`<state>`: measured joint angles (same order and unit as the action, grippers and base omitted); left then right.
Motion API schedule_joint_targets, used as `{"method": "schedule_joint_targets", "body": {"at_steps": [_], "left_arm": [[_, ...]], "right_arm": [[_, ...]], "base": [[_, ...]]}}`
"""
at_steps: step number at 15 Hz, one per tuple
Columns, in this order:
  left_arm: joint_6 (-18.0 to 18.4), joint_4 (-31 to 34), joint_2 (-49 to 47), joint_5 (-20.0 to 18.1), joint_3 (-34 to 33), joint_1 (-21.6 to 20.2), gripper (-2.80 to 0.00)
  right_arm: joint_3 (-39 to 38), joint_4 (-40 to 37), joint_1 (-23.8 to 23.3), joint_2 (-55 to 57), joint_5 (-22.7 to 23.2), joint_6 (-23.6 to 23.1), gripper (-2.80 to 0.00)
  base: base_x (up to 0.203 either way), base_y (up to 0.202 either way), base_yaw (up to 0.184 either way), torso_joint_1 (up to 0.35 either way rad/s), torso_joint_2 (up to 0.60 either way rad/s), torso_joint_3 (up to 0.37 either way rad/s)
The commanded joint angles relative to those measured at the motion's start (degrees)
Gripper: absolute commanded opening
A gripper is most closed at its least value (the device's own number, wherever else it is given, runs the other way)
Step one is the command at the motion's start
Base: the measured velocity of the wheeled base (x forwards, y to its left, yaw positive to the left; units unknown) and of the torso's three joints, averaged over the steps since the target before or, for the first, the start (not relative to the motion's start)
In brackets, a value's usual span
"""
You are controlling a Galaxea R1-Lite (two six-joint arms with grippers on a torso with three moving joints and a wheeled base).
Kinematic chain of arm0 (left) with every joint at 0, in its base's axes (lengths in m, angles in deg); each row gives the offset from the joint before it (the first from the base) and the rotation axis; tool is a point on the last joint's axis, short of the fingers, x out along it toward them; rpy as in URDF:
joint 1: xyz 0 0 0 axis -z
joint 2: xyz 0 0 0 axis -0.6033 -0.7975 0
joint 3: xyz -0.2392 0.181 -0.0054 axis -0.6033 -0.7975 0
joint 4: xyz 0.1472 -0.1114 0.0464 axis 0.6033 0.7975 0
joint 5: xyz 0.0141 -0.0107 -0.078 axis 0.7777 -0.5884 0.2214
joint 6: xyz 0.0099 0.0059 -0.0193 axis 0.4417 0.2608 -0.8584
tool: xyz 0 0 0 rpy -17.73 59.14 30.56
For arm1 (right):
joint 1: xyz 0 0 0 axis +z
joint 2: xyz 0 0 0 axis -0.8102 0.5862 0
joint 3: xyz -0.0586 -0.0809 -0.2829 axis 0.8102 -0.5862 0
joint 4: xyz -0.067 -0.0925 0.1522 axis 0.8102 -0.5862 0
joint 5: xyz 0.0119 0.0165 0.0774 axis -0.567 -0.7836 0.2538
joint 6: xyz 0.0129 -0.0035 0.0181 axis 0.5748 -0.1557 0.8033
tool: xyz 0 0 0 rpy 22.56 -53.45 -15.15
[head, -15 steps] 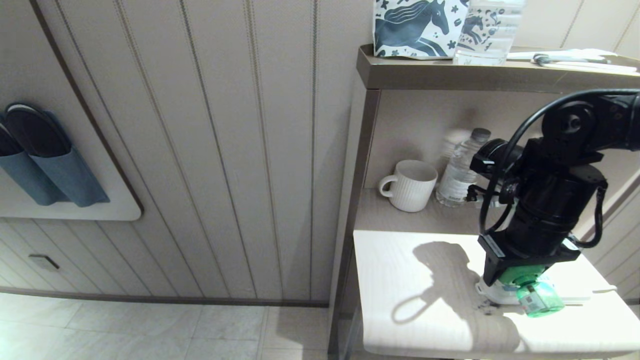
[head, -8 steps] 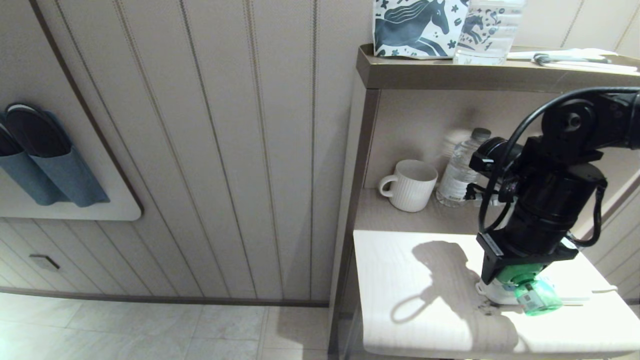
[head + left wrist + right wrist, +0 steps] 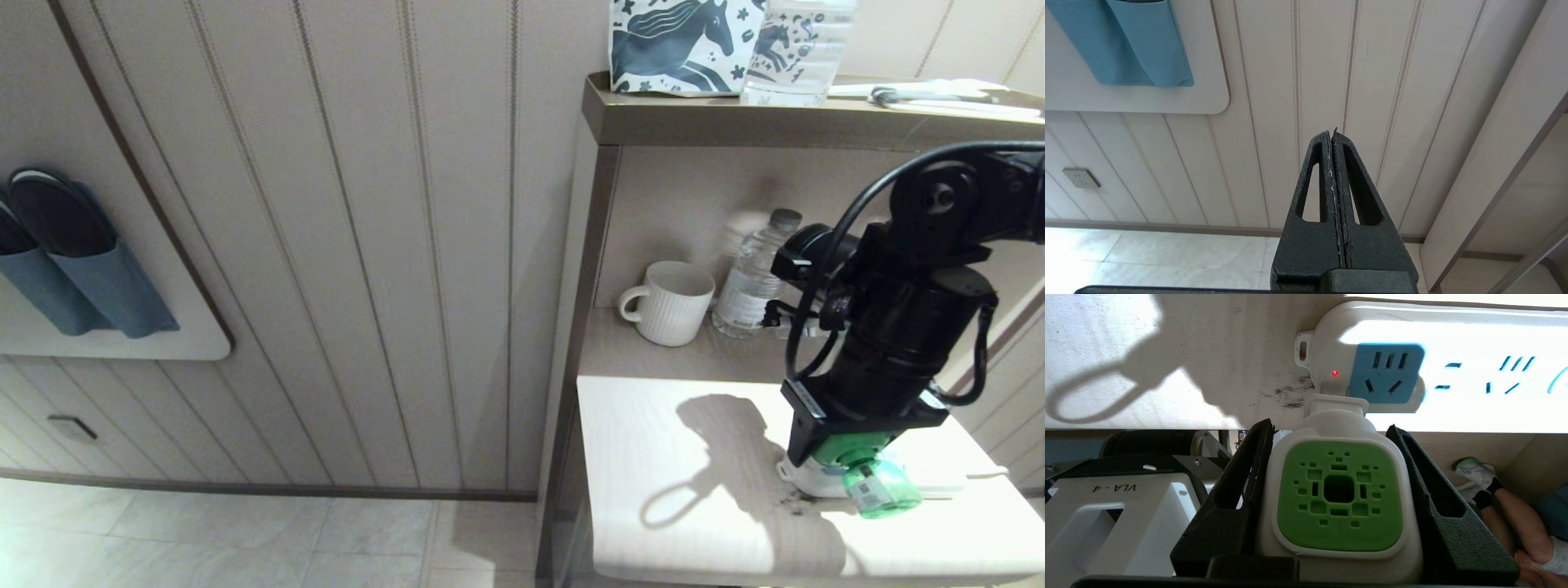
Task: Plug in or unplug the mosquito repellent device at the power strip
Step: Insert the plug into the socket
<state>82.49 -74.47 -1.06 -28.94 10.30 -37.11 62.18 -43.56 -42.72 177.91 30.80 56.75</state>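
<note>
My right gripper (image 3: 1329, 425) is shut on the mosquito repellent device (image 3: 1339, 498), one black finger on each side of its white head with the green vented face. In the head view the device (image 3: 878, 483) hangs under the gripper (image 3: 845, 453), its green bottle pointing toward the table's front. It is at the left end of the white power strip (image 3: 1474, 335). Its neck overlaps the strip's near edge beside the first blue socket (image 3: 1386, 373), whose slots show empty. A red light (image 3: 1334, 373) glows there. The prongs are hidden. My left gripper (image 3: 1331, 131) is shut on nothing, facing the wall panel.
The strip (image 3: 947, 483) lies on a pale table (image 3: 678, 506) near its front right edge. A white mug (image 3: 669, 302) and a water bottle (image 3: 751, 278) stand on the shelf behind. A horse-print bag (image 3: 682, 45) sits on the top shelf. A person's leg (image 3: 1506, 514) shows below the table.
</note>
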Motion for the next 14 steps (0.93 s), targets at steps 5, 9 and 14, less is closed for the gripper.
{"method": "schedule_joint_targets", "body": {"at_steps": [5,9,14], "left_arm": [[0.0,-0.1,0.0,0.0,0.0,0.0,-2.80],[0.0,-0.1,0.0,0.0,0.0,0.0,-2.80],[0.0,-0.1,0.0,0.0,0.0,0.0,-2.80]], "right_arm": [[2.7,-0.5,-2.6,-0.2,-0.1,-1.1,-2.80],[2.6,-0.6,-4.5,0.2,-0.1,-1.3,-2.80],[4.0,-0.5,-6.5,0.4,-0.1,-2.8,-2.80]], "base": [[0.000,0.000,0.000,0.000,0.00,0.000],[0.000,0.000,0.000,0.000,0.00,0.000],[0.000,0.000,0.000,0.000,0.00,0.000]]}}
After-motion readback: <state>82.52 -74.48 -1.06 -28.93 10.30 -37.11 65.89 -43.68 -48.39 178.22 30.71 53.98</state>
